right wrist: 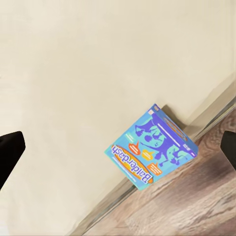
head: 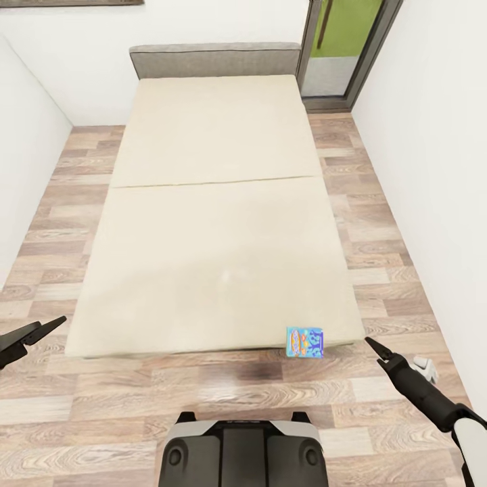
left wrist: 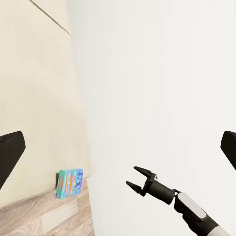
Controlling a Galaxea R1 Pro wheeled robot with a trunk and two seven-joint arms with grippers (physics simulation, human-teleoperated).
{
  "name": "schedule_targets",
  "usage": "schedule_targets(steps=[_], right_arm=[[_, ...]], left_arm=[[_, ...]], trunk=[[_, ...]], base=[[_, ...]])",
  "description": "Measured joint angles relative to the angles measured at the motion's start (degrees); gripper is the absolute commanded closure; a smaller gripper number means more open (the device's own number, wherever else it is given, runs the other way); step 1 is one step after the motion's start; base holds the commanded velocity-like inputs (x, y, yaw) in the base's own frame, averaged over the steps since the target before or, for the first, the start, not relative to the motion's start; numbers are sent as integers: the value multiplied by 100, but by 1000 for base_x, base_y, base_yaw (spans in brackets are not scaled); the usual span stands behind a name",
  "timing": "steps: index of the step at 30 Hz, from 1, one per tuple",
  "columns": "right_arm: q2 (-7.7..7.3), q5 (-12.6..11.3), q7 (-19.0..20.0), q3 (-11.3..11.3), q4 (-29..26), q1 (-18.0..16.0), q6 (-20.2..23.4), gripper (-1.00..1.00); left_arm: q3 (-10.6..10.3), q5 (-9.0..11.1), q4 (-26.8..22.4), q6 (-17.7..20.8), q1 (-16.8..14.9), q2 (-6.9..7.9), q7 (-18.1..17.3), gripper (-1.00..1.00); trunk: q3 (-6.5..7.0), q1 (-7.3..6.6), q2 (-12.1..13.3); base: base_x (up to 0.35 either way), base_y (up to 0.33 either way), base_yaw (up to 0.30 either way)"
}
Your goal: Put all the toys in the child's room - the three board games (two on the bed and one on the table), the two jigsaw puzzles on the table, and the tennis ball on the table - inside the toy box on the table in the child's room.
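- Head view: the bed (head: 210,216) is occupying the centre of the frame, its cream mattress running from the grey headboard (head: 215,59) at the top down to the lower third.
- Wood plank floor (head: 135,399) is showing on both sides of the bed and across the bottom; white walls are closing in at the left and right edges.
- A glazed door (head: 341,47) is sitting in the upper right corner, with green showing behind it.
- Board game (head: 305,341): a blue box printed "Balderdash" is lying on top of the mattress at the lower right corner of the bed, sticking out a little over the edge.
- Right wrist view: the board game (right wrist: 151,150) is appearing slightly right of centre, tilted, at the line between mattress and floor.
- Left wrist view: the board game (left wrist: 69,183) is lying in the lower left.
- Left gripper (head: 40,331): sitting at the lower left edge of the head view, fingers spread apart, holding nothing.
- Right gripper (head: 376,349): sitting at the lower right, just right of the board game and not touching it; in the left wrist view the right gripper (left wrist: 136,179) is showing its two fingers apart with nothing between them.
- The robot's base (head: 242,450) is showing at the bottom centre.
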Motion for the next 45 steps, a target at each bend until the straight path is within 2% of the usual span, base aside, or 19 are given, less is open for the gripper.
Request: schedule_targets(steps=[18, 26, 32, 45], right_arm=[[-6, -27, 28, -13, 100, 0, -76, -100], [1, -45, 56, -42, 235, 1, -174, -100], [15, -50, 72, -175, 342, 0, -184, -100], [23, -25, 67, -207, 404, 0, -176, -100]], left_arm=[[-20, 3, 14, 4, 6, -37, 0, -100], [-57, -3, 173, 3, 9, -180, 0, -100], [-65, -1, 199, 1, 10, -258, 0, -100], [-38, -7, 209, 0, 9, -252, 0, -100]], trunk=[[166, 0, 0], [239, 0, 0], [295, 0, 0], [416, 0, 0]], base=[[0, 0, 0], [0, 0, 0], [0, 0, 0], [0, 0, 0]])
